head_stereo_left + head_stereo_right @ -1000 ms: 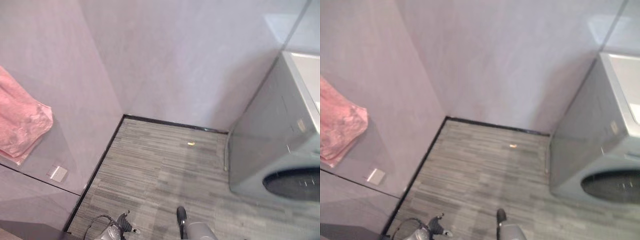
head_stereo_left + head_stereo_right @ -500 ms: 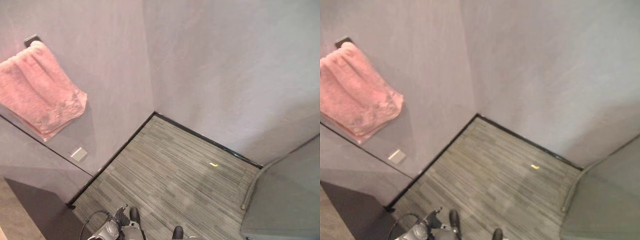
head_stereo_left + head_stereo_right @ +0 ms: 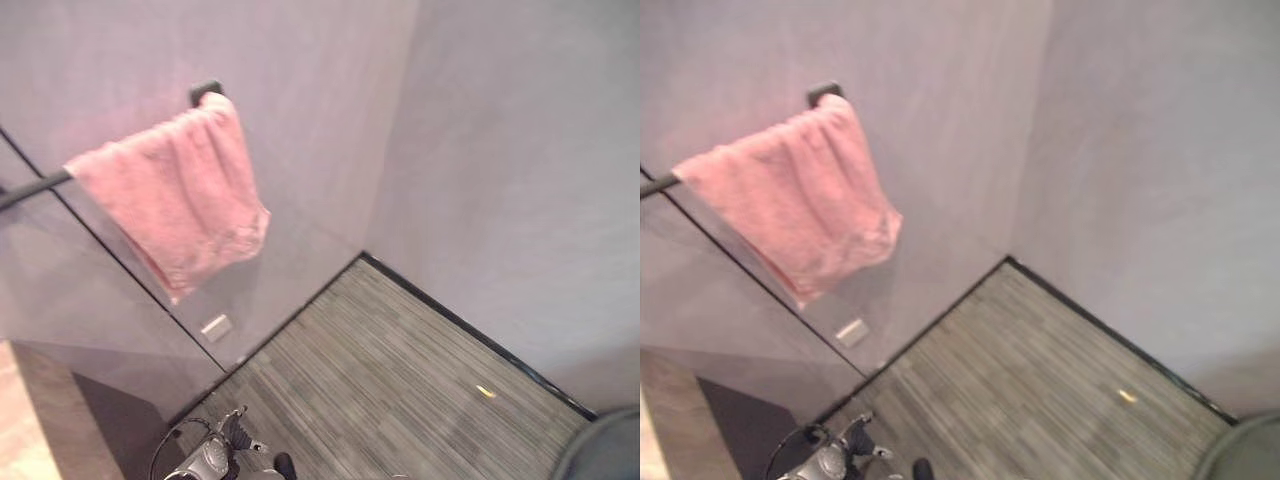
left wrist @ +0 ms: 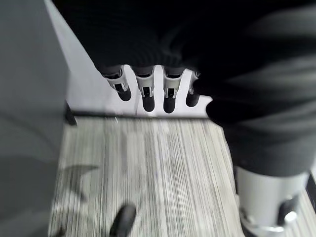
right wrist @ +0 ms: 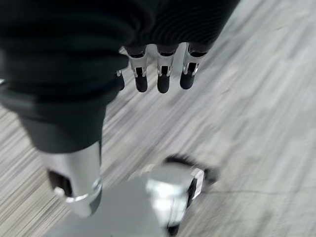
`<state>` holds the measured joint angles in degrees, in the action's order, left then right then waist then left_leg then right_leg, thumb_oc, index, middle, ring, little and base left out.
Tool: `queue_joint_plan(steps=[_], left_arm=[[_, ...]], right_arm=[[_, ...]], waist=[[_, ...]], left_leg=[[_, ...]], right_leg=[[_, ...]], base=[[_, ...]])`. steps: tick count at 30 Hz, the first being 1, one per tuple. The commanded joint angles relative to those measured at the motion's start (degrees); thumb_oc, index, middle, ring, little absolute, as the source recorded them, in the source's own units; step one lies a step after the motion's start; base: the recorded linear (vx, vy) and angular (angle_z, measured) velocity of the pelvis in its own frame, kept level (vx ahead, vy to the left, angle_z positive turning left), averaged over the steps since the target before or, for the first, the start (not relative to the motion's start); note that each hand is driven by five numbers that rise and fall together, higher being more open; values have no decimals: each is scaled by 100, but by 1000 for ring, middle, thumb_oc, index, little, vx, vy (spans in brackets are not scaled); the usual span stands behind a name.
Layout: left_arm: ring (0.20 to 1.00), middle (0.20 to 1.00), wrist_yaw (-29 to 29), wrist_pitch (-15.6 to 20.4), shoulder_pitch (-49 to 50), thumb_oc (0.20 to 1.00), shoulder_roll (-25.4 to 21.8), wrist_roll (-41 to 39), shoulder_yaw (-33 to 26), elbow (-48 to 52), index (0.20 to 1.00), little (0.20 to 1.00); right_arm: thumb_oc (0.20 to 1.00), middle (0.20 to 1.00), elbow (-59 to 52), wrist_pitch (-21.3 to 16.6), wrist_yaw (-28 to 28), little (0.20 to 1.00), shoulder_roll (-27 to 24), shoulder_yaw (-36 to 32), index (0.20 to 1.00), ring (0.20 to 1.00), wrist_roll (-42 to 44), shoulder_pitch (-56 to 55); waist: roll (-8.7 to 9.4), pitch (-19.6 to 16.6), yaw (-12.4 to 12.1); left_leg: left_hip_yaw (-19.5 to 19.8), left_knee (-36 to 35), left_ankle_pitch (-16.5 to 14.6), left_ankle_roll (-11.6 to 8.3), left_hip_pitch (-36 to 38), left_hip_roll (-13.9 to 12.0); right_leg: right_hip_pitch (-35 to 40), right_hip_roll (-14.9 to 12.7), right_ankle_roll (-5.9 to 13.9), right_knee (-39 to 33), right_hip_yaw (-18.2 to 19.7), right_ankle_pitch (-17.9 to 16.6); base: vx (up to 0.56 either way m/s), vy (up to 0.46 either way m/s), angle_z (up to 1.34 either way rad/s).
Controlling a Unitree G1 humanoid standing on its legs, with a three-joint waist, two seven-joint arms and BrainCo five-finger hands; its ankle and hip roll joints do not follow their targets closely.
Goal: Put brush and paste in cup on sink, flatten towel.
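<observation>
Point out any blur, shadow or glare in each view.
Both eye views: the pink towel and wall are softly smeared, with the towel's shadow on the wall below it. Left wrist view: the left hand is fairly crisp, the floor streaked. Right wrist view: the right hand and floor are blurred.

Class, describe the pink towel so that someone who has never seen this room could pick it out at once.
Start at the grey wall on the robot's left, above the striped grey floor. A dark rail runs along it, and the pink towel hangs over that rail, bunched and hanging unevenly. It is the one soft, coloured thing among grey surfaces.
</observation>
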<state>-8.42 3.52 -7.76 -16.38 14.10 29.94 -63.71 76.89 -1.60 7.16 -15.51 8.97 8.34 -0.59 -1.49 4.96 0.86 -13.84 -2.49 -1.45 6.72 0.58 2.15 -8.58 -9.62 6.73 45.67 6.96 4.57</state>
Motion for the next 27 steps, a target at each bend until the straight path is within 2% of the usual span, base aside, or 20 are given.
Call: queue_joint_plan(steps=[1,2,3,4,5,6,7,8,10,12,13,16,17,18,19,21,23,24,25,27], left_arm=[[1000,1000,15,151,41,1000,-221,169,-205,247,1000,1000],[1000,1000,16,150,44,1000,-221,169,-211,250,1000,1000],[1000,1000,-12,156,63,1000,-187,139,-220,185,1000,1000],[1000,1000,281,160,-107,1000,-262,208,119,6,1000,1000],[1000,1000,144,115,-98,1000,-209,147,-25,175,1000,1000],[1000,1000,103,141,-89,1000,-209,109,-102,149,1000,1000],[1000,1000,-15,134,-132,1000,-140,84,-159,-98,1000,1000],[1000,1000,-81,142,-143,1000,-66,126,-186,-163,1000,1000],[1000,1000,-75,171,-12,1000,-25,127,-179,82,1000,1000],[1000,1000,-97,164,22,1000,-20,69,-266,28,1000,1000],[1000,1000,-60,154,-44,1000,-117,47,-310,85,1000,1000],[1000,1000,-78,163,-92,1000,-186,79,-286,164,1000,1000],[1000,1000,-188,151,-114,1000,-235,123,-294,207,1000,1000],[1000,1000,-213,159,-100,1000,-318,108,-342,296,1000,1000],[1000,1000,-206,152,-68,1000,-377,79,-420,319,1000,1000],[1000,1000,-229,172,55,1000,-469,47,-503,347,1000,1000],[1000,1000,-280,187,221,1000,-540,41,-573,408,1000,1000],[1000,1000,-280,187,221,1000,-540,41,-573,408,1000,1000],[1000,1000,-287,236,340,1000,-582,-35,-672,406,1000,1000],[1000,1000,-285,249,360,1000,-586,-58,-700,374,1000,1000]], right_arm=[[1000,1000,-244,-274,-72,1000,39,200,1000,1000,158,178],[1000,1000,-245,-274,-71,1000,38,206,1000,1000,159,178],[1000,1000,-365,-341,-71,1000,69,307,1000,1000,199,234],[1000,1000,27,2,-211,1000,-1097,268,1000,1000,523,2286],[1000,1000,-828,-287,-168,1000,-357,495,1000,1000,241,774],[1000,1000,-1437,-307,-136,1000,-190,588,1000,1000,148,262],[1000,1000,-1309,-326,-52,1000,2,594,1000,1000,127,56],[1000,1000,-1036,-379,-74,1000,21,715,1000,1000,-86,-95],[1000,1000,-557,-353,-75,1000,-51,515,1000,1000,-36,-12],[1000,1000,-303,-321,-4,1000,-56,429,1000,1000,-166,-93],[1000,1000,-253,-275,-14,1000,-135,348,1000,1000,-193,-66],[1000,1000,-188,-246,82,1000,-187,322,1000,1000,-215,-15],[1000,1000,-174,-255,139,1000,-160,280,1000,1000,-83,49],[1000,1000,-228,-288,16,1000,-194,191,1000,1000,234,46],[1000,1000,-436,-333,29,1000,-185,181,1000,1000,248,-106],[1000,1000,-485,-313,75,1000,-171,197,1000,1000,176,-145],[1000,1000,-672,-353,94,1000,-188,292,1000,1000,54,-153],[1000,1000,-673,-353,94,1000,-188,292,1000,1000,54,-153],[1000,1000,-845,-396,54,1000,-194,325,1000,1000,107,-95],[1000,1000,-865,-421,49,1000,-175,304,1000,1000,168,-73]], waist=[[33,158,-61],[26,151,-44],[61,199,36],[217,24,-210],[186,236,28],[233,292,157],[253,358,347],[248,407,429],[198,350,346],[191,324,345],[328,370,310],[367,393,236],[423,383,192],[442,364,196],[497,316,199],[492,304,158],[466,313,58],[467,314,59],[473,356,-8],[463,335,1]], left_leg=[[199,217,58,-404,-114,-102],[213,207,73,-407,-122,-109],[491,145,15,-408,142,45],[837,115,-53,-417,342,141],[1099,45,-85,-435,530,229],[1090,96,-150,-466,592,249],[1149,222,-207,-505,639,282],[1260,316,-236,-546,721,300],[1373,660,-248,-633,572,380],[1264,1178,-94,-886,382,377],[728,1893,51,-1102,-58,134],[564,2228,47,-1132,-316,42],[4,2367,66,-1112,-525,-282],[-420,2146,-34,-1044,-552,-630],[-631,1886,-88,-1003,-633,-744],[-489,1506,-80,-985,-749,-772],[-203,1092,300,-1092,-827,-941],[-203,1089,301,-1092,-824,-939],[234,1130,137,-1054,-694,-775],[254,998,168,-1052,-661,-712]], right_leg=[[-60,920,-254,-1990,-629,-19],[-61,925,-259,-2006,-647,-34],[-330,1250,-263,-2486,-630,-194],[-296,1349,-232,-2991,-646,-274],[-463,1474,-210,-3462,-549,-523],[-532,1444,-173,-3488,-532,-652],[-530,1499,-162,-3425,-392,-685],[-358,1555,-218,-3453,-253,-634],[-138,1479,-353,-3614,-419,-611],[132,1401,-428,-3827,-599,-616],[387,1161,-451,-3981,-879,-616],[432,1097,-483,-3994,-985,-597],[595,938,-488,-4075,-1188,-515],[698,848,-451,-4105,-1336,-451],[733,792,-433,-4114,-1381,-389],[795,812,-409,-4074,-1369,-229],[788,814,-396,-3945,-1338,-89],[788,812,-396,-3943,-1339,-87],[817,772,-359,-3817,-1231,1],[791,738,-324,-3765,-1223,-32]], base=[[247,137,86],[373,107,43],[455,10,56],[598,37,92],[424,-1,140],[243,61,129],[172,44,179],[161,13,152],[180,-30,135],[211,-60,95],[148,-61,67],[110,-65,64],[192,-28,51],[258,-7,56],[200,53,78],[215,101,59],[183,121,-18],[175,156,-44],[131,168,-43],[120,189,-51]])
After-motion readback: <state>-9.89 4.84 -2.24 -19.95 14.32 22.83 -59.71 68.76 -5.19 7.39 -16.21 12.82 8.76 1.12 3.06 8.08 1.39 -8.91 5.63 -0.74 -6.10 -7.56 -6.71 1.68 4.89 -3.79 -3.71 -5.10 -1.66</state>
